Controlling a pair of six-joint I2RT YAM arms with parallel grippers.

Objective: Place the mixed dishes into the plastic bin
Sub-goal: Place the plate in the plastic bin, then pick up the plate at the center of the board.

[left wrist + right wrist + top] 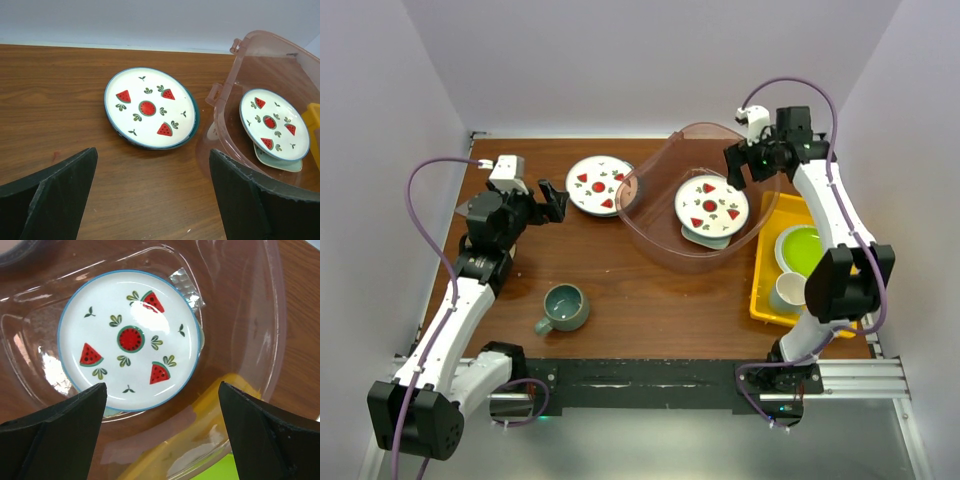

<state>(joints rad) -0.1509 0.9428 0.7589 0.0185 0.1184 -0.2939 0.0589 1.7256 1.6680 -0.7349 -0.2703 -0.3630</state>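
Inside the pinkish clear plastic bin: one white watermelon plate (over a mint dish). Twin plate and grey-teal mug wait outside; left claw and right claw gape empty.

A brown wood-grain table carries four things. A white plate painted with red watermelon slices (its rim is blue-green) lies flat toward the far edge, just beside the left wall of a clear pinkish bin. The bin sits right of centre, close against a yellow tray along the right edge. A grey-teal mug stands upright nearer the front, well apart from the rest.
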